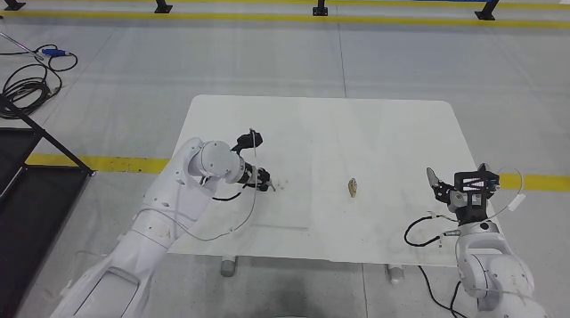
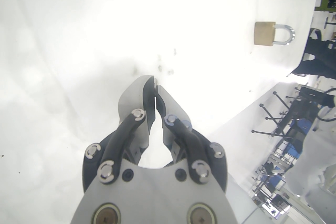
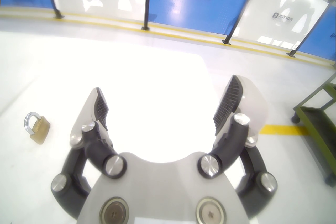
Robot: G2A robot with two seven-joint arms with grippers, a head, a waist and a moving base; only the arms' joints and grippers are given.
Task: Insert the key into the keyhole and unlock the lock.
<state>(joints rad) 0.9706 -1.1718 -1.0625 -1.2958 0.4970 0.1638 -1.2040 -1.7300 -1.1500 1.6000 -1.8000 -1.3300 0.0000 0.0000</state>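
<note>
One small brass padlock (image 1: 354, 186) with a silver loop is on the white surface (image 1: 383, 126), between the two arms. Its long side runs mostly near-to-far, a bit slanted. I cannot tell which way the loop points. The left end effector (image 2: 155, 82) is pinched together, well apart from the padlock. The right end effector (image 3: 164, 83) is spread wide and holds nothing.

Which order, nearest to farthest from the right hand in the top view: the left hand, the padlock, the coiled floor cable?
From the right hand:
1. padlock, on the table between the two arms.
2. left hand, over the table's other side.
3. coiled cable, on the floor well past the table.
</note>
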